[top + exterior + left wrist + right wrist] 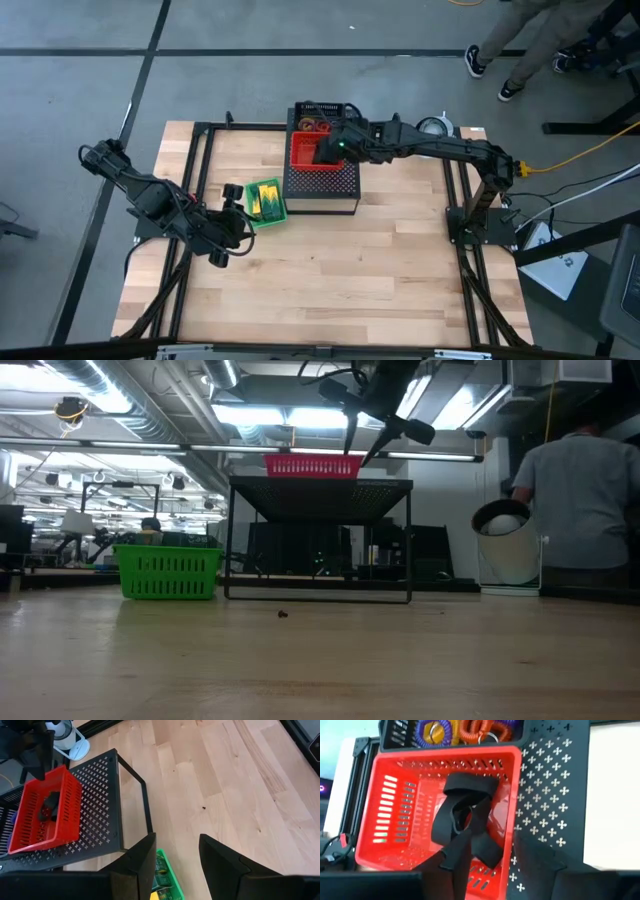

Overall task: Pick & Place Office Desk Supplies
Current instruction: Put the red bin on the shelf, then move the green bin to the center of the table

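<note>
"Clip first. Where does it lie from your jaws?"

"Straight ahead of them and below. My right gripper (332,150) hangs over the red basket (445,762), which sits on top of the black perforated box (545,795). The black clip (465,810) lies on the basket floor, between my two fingers' lines and closer to one of them. I can't tell whether that finger touches it."

"And your jaws?"

"Partly open, holding nothing that I can make out. The low view shows both fingers parted above the basket rim."

"Its long axis?"

"It runs roughly along my reach, away from me toward the tray behind the basket, where the purple and orange rings (470,730) are heaped. I judge that closing across it would catch its narrow width, but the basket wall is near on one side — that is the risk."

"How does it look?"

"Matte black, with folded straps or handles looping over each other. It looks light and likely to shift if I nudge it."

"Is the other arm any nearer?"

"No — the left gripper (177,845) waits well apart, jaws open and empty, just beside the green basket (168,572) with the crayon boxes (266,200)."
</note>
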Controlling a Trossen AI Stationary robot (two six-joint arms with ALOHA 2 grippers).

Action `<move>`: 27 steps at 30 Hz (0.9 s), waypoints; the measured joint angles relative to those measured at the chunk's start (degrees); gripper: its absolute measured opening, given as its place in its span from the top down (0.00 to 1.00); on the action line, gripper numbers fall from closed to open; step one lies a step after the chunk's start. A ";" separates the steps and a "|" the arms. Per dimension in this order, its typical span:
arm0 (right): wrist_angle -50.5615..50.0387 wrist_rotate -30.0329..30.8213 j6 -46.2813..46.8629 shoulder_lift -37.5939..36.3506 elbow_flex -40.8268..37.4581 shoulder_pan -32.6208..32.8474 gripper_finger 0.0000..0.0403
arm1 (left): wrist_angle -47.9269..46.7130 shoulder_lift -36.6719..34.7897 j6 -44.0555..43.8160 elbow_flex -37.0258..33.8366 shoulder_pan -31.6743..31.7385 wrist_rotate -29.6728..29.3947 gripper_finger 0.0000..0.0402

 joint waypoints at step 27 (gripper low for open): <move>-0.18 9.67 -18.08 -6.99 0.02 21.95 0.58 | -4.30 0.11 -11.28 -24.06 -7.72 -5.32 0.64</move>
